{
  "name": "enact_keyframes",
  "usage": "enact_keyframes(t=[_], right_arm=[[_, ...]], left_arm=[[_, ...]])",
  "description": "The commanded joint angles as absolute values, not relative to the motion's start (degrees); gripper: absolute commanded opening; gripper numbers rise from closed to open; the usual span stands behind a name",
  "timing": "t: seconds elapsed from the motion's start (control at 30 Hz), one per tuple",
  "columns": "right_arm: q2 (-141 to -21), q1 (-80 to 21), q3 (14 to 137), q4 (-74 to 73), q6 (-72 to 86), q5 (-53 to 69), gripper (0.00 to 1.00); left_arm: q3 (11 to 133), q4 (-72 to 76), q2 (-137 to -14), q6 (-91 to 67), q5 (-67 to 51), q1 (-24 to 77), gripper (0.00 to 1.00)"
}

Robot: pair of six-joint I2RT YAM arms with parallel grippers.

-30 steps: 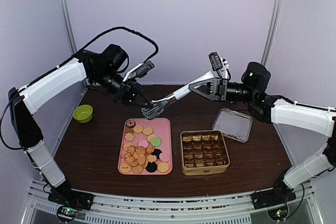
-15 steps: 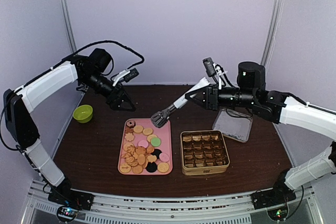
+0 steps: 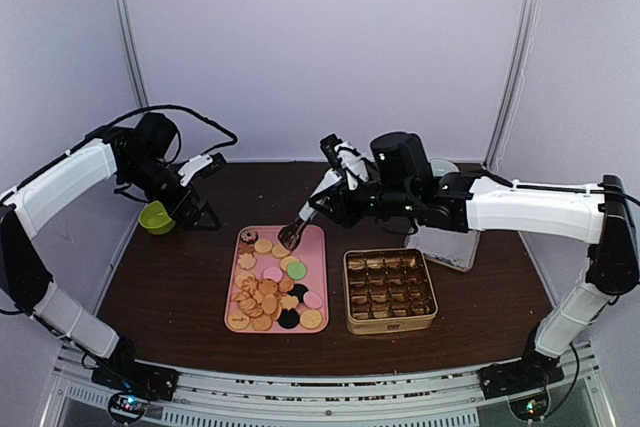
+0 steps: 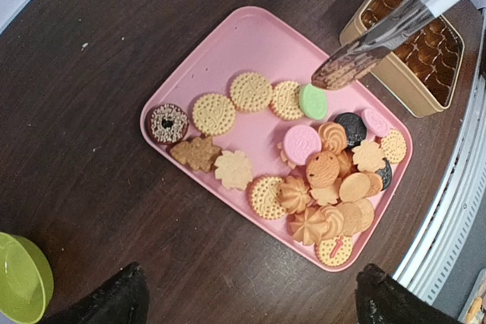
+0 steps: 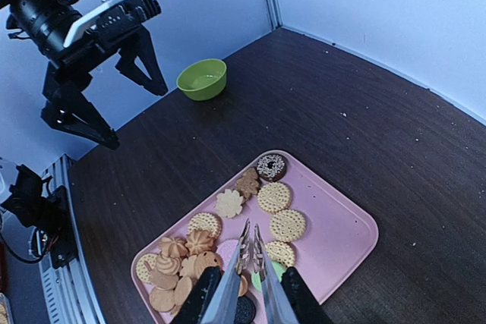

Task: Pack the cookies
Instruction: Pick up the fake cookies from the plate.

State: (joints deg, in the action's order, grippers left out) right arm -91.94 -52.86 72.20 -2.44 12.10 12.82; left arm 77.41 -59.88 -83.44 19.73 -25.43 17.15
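Cookies (image 4: 319, 165) lie heaped on the pink tray (image 4: 250, 43) on the table (image 4: 114, 73), left of the tin (image 3: 390, 323); right fingers (image 5: 199, 301) pinch tongs (image 4: 380, 36), tips nearly together above the tray; left fingers (image 4: 114, 301) spread wide, empty, near the bowl (image 4: 19, 278).

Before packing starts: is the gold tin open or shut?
Open. The gold tin's compartments show from above, and what looks like its clear lid lies apart beside it.

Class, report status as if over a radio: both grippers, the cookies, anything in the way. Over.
Left gripper open, empty. Right gripper shut on metal tongs, tips above cookies on pink tray. Nothing between tray and tin.
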Motion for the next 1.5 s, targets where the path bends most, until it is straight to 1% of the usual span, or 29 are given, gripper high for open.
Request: enact_keyframes(t=[0.0,0.13,0.6,1.07,1.47], right_arm=[[-94.49,-54.14,76.26,-0.29,9.85,6.49,0.25],[-97.27,-54.64,77.18,0.43,9.54,5.24,0.28],[-105.74,-54.89,84.58,-0.27,9.27,3.22,0.29],[-97.50,-60.83,78.06,-2.05,7.92,2.55,0.30],[-97.99,-65.42,77.70,-3.39,8.39,2.55,0.32]], left_arm=[[74.04,-57.64,-80.43,19.90,-23.58,14.97,0.98],[71.24,-57.56,-78.08,20.44,-24.52,13.57,0.98],[66.86,-57.09,-75.28,20.70,-24.08,12.10,0.98],[65.67,-56.78,-76.40,22.51,-23.13,10.93,0.98],[65.30,-56.95,-77.51,23.89,-22.77,9.42,0.98]])
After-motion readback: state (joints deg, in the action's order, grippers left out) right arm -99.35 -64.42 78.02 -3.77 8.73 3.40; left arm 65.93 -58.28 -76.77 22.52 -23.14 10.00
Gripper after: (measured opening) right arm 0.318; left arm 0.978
